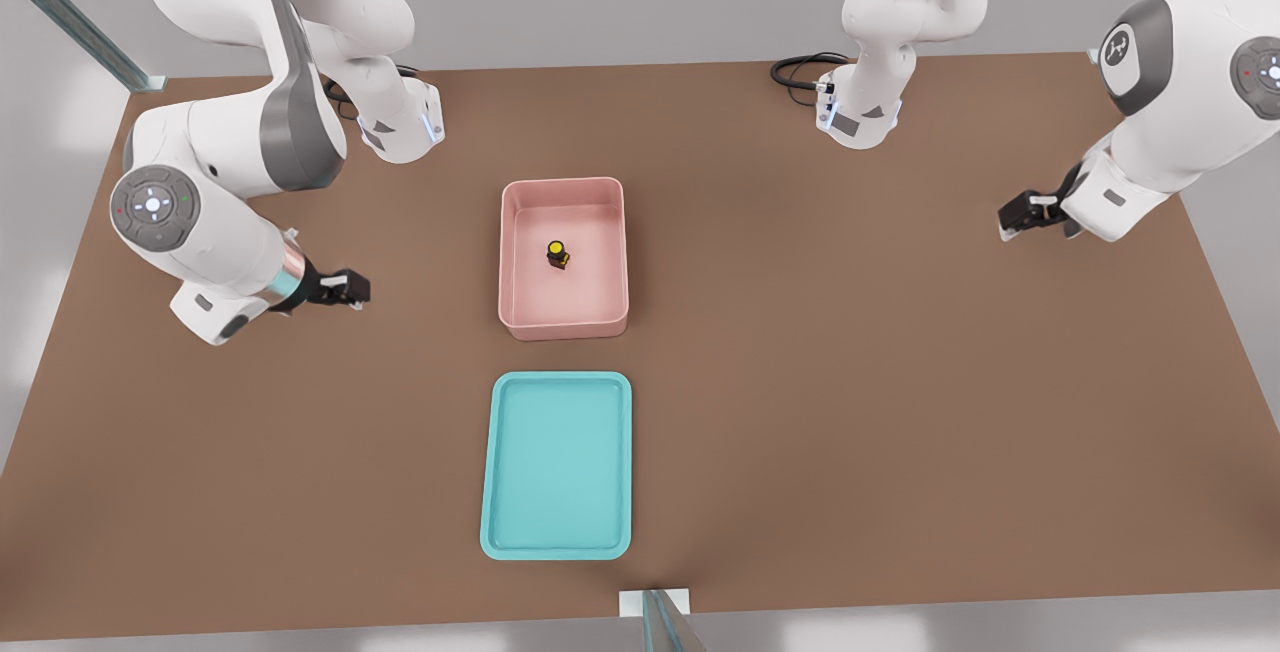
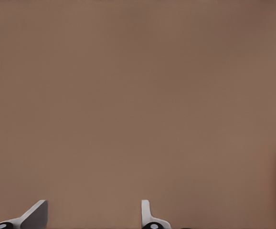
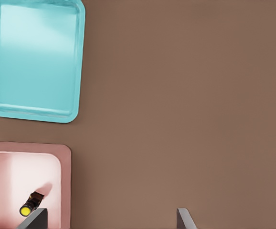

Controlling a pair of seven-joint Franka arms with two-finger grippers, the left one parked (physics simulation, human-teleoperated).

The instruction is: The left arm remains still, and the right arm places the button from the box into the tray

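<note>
A plain brown bench (image 1: 850, 412) fills the scene, grey walls behind it. At the front view's left my end effector (image 1: 352, 289) hangs well above bare bench, well apart from the box (image 1: 520, 317); its two fingers (image 3: 33, 220) stand spread with nothing between them. Moving right, the pink box holds the button (image 1: 558, 254), standing near the middle of its floor, clear of all four walls. Below it in the front view, just apart from the box, lies the teal tray (image 1: 495, 522), nothing in it. I judge the button light and rigid, a hard little body with a smooth yellow cap that could slip or tip if nudged. I would come straight down and pinch the black body on opposite sides, below the cap, closing gently so it doesn't squirt out
</note>
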